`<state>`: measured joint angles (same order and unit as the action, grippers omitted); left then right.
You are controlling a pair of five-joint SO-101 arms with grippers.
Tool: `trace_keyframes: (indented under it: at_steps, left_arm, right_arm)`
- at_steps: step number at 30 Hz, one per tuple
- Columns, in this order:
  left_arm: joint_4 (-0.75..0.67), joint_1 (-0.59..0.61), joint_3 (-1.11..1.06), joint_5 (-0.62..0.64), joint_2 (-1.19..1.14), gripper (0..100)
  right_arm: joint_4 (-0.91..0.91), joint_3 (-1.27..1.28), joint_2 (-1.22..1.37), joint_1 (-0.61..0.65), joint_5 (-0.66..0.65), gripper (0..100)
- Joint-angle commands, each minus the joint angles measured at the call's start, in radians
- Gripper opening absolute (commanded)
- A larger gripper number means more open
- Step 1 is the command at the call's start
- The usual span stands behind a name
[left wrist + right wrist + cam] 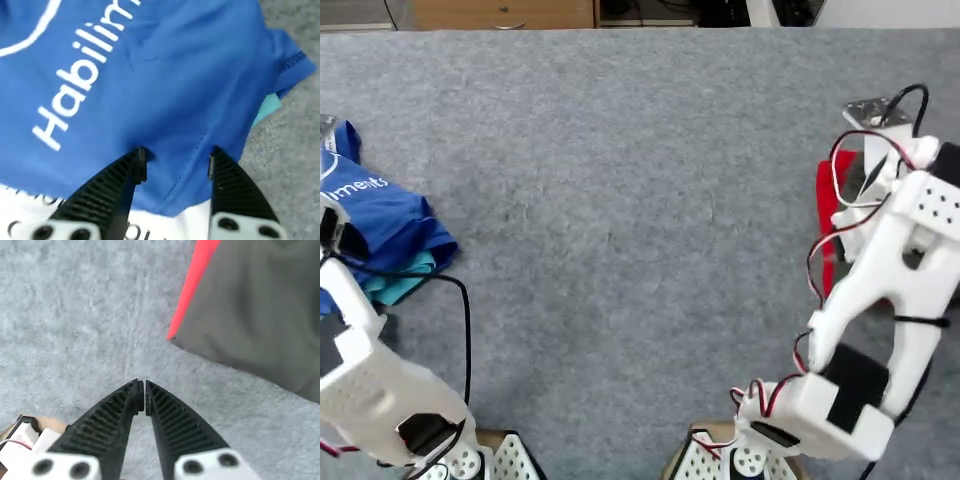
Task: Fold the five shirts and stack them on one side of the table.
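Left jaws: open, tips astride a ridge of the blue shirt, nothing pinched yet.
Right jaws: closed and empty, over bare worktop, near the corner of the dark grey shirt.
Blue shirt: on top of a pile at the worktop's left edge, over white cloth and a teal shirt.
Grey shirt: lies over a red shirt at the right edge, beneath the right arm.
Risk, left: a deep bite could catch the layers below, so lifting would drag the pile apart.
Risk, right: closed tips would shove the grey hem and rumple it rather than grip it.
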<state>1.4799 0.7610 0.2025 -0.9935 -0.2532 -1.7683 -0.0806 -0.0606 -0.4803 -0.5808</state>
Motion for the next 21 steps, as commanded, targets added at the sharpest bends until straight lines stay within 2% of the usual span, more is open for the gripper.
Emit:
trace_keyframes:
  at_steps: [1,5,11,14,16,21]
  left_arm:
    - [-0.018,-0.028,0.048,-0.026,-0.028,14]
    - [-0.012,-0.049,0.049,-0.068,-0.047,1]
    - [-0.011,-0.068,0.189,0.081,0.088,2]
    - [-0.011,-0.12,0.265,0.15,0.205,2]
    - [-0.012,-0.167,0.31,0.224,0.289,2]
    - [-0.018,-0.315,0.361,0.5,0.453,2]
  right_arm:
    - [-0.012,0.021,-0.077,0.013,0.008,3.4]
    - [-0.012,0.022,-0.102,0.013,0.008,3.4]
    - [-0.017,0.022,-0.122,0.005,0.029,3.4]
    - [-0.017,0.022,-0.162,0.008,0.06,3.4]
    - [-0.015,0.022,-0.194,0.013,0.058,3.4]
    - [-0.014,0.022,-0.26,0.01,0.058,3.4]
